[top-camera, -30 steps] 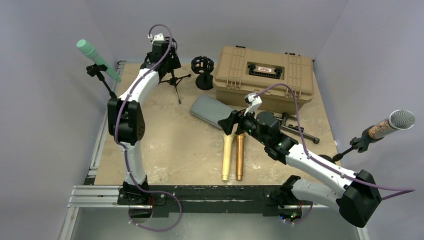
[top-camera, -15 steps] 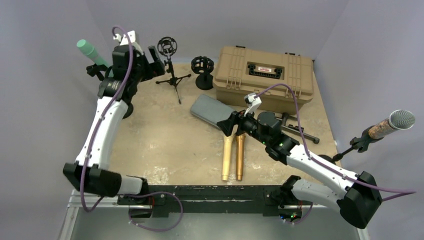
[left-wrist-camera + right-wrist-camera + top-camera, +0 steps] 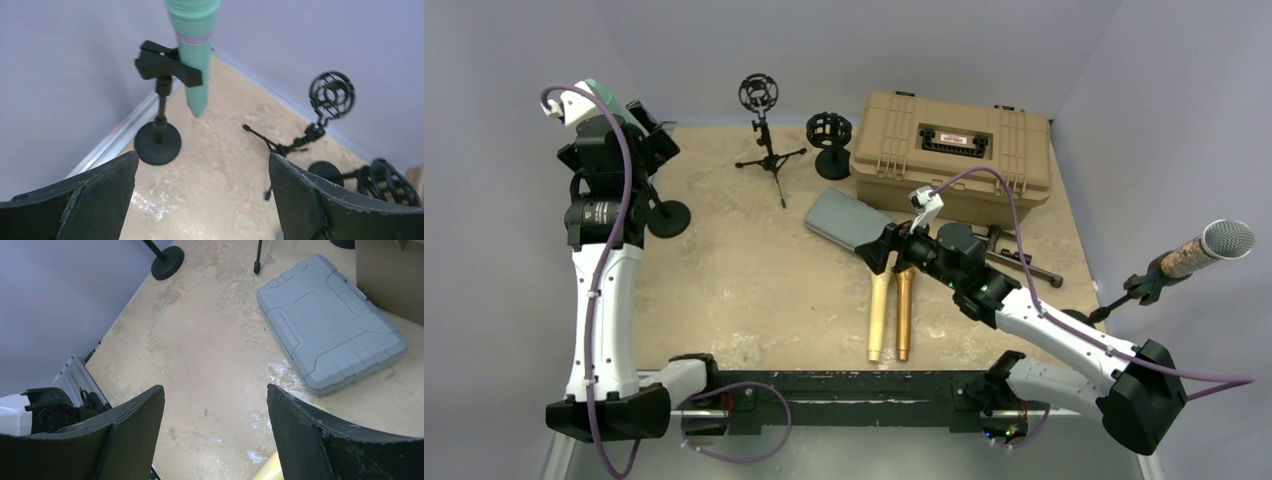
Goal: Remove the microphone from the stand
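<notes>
A green microphone (image 3: pixel 194 55) sits tilted in the black clip (image 3: pixel 167 67) of a small stand with a round base (image 3: pixel 157 142) at the far left. In the top view only its tip (image 3: pixel 602 88) shows behind my left wrist. My left gripper (image 3: pixel 203 155) is open and empty, a little short of the microphone and level with its lower end; it also shows in the top view (image 3: pixel 654 130). A second microphone (image 3: pixel 1209 245) with a silver head sits in a stand clip (image 3: pixel 1149 283) at the far right. My right gripper (image 3: pixel 886 250) is open and empty, well above mid-table.
Two gold microphones (image 3: pixel 881 312) lie side by side under my right wrist. A grey case (image 3: pixel 849 222) and a tan case (image 3: pixel 954 150) lie at the back. A tripod with a shock mount (image 3: pixel 762 100) and another mount on a round base (image 3: pixel 830 135) stand at the back centre.
My left arm has swung from the tripod at the back centre over to the far left, and its gripper now faces the green microphone. The right arm has not moved.
</notes>
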Robot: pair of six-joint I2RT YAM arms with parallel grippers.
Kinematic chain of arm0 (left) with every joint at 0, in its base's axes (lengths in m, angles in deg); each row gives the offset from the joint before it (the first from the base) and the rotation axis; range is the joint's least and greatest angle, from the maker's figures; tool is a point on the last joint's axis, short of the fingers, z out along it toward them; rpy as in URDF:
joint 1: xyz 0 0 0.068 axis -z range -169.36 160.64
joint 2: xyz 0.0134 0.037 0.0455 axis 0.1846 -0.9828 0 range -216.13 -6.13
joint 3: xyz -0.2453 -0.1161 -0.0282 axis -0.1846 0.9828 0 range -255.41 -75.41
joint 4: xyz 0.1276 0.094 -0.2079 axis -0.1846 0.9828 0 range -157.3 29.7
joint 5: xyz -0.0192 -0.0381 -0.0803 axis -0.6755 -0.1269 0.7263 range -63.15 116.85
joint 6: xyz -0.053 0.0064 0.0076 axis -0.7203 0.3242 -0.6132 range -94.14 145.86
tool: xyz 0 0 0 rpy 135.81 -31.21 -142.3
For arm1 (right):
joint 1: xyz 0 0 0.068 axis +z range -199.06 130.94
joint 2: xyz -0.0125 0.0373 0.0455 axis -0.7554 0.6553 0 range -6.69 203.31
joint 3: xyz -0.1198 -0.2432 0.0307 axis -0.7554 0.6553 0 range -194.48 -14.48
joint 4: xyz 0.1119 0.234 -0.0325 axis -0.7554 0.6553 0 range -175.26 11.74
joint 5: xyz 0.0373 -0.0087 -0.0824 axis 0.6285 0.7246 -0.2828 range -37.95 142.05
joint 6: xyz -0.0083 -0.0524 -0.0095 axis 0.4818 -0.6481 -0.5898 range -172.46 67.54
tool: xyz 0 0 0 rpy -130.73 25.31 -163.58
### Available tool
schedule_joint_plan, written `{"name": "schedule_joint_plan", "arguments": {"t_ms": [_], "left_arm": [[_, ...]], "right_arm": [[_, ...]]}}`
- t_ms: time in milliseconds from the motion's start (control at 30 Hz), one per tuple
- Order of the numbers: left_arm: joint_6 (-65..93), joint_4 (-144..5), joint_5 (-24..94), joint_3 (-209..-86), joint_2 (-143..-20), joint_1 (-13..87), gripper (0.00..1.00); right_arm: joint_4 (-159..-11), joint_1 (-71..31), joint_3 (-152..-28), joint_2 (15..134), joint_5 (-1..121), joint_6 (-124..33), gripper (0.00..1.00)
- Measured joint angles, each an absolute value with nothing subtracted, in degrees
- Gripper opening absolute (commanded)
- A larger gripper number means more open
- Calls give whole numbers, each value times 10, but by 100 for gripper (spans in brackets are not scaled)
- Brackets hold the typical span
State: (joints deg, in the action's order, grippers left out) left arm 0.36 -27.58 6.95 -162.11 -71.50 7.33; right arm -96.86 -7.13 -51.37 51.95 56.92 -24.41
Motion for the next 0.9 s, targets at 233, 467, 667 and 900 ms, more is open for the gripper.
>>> {"name": "schedule_joint_plan", "arguments": {"t_ms": [233, 467, 667, 900], "left_arm": [[41, -416, -49, -1566, -733, 61, 100], [88, -528, -89, -1583, -833, 46, 100], [106, -564, -89, -1608, -900, 34, 91], [134, -609, -94, -1612, -937, 27, 61]], "right_arm": [[-970, -71, -519, 523, 573, -244, 74], [-969, -71, -519, 523, 570, -245, 74], [-968, -74, -519, 523, 561, -246, 74], [-968, -76, -519, 520, 560, -246, 74]]}}
